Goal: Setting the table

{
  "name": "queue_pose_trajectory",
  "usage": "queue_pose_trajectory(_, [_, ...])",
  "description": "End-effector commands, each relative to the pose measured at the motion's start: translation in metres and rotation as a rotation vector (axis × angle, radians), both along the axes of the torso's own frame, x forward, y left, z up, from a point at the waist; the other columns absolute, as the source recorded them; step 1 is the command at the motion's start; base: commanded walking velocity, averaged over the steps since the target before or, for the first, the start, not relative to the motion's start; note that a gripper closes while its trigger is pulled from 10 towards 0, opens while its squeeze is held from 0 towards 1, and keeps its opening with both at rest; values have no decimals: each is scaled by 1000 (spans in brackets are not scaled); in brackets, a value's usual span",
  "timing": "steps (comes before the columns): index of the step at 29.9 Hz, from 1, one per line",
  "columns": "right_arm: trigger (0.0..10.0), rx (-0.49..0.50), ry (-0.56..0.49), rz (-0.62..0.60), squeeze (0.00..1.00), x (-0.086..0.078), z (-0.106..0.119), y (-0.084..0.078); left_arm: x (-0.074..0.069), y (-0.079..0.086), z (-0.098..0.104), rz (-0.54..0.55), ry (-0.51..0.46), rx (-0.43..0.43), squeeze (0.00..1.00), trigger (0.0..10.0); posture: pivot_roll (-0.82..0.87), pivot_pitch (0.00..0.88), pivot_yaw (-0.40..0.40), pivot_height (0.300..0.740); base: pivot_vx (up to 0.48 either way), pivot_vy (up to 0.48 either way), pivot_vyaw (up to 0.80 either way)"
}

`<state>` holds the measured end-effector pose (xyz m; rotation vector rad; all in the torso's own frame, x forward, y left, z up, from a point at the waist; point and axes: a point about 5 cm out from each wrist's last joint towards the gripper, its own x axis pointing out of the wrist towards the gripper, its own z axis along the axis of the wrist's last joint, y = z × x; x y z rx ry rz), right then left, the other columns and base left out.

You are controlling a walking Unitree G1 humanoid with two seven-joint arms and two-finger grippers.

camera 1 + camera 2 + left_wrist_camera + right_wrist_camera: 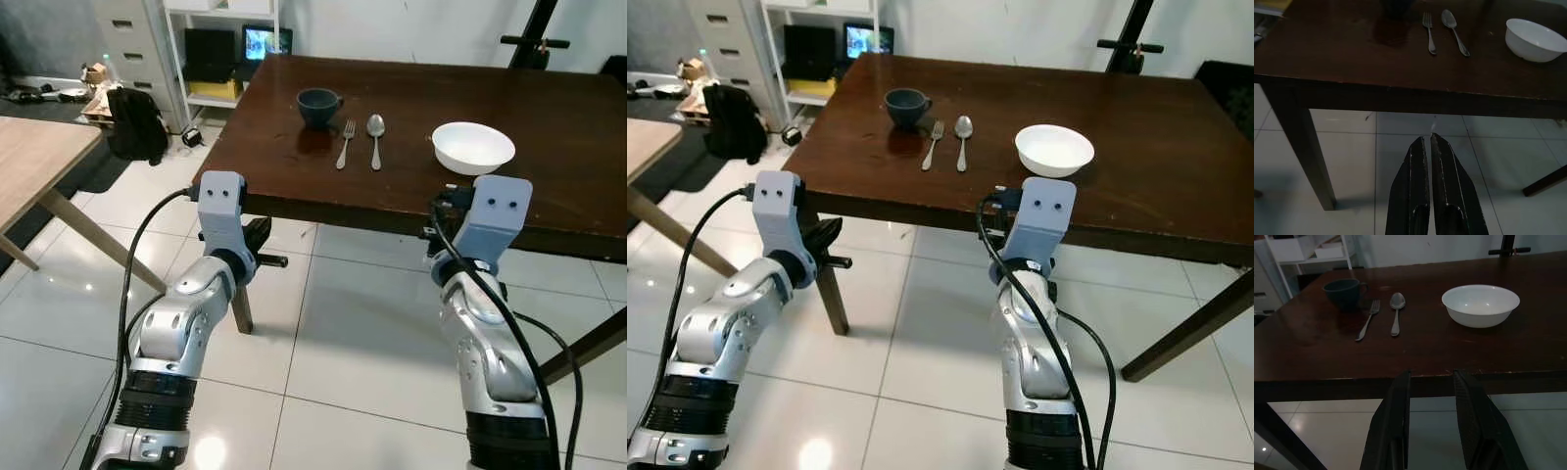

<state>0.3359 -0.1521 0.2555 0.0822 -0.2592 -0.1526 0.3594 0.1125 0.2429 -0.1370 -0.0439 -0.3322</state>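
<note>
bowl (1480, 305) sits untouched; right end effector (1432, 377) parted, left end effector (1427, 142) pinched together, both empty.

We see a dark wooden table (294, 166) with a smooth, faintly glossy top, a shiny metal fork (346, 143) and spoon (375, 139), a glossy white bowl (473, 147), a matt dark blue cup (317, 106), and gleaming white floor tiles (343, 333).
</note>
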Motion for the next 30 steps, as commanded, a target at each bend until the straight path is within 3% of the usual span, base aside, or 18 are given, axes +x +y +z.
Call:
queue_pose_trajectory(1, [10000,5,-4,-10,0,-2,0,-2,-1,1,-5,8,18,9,0,10000,-46,153,92,740,0,0,0])
queue_pose_trajectory(14, [10000,-7,7,-1,0,-1,-2,-2,-1,2,-5,9,21,17,0,10000,-45,152,94,740,0,0,0])
queue_pose_trajectory(20, [10000,52,24,6,0,-1,-6,-8,0,2,-6,9,22,19,0,10000,-45,153,93,740,0,0,743])
queue_pose_trajectory(30, [10000,64,26,8,0,-1,-6,-9,0,1,-6,14,32,5,0,10000,-46,154,93,740,0,0,800])
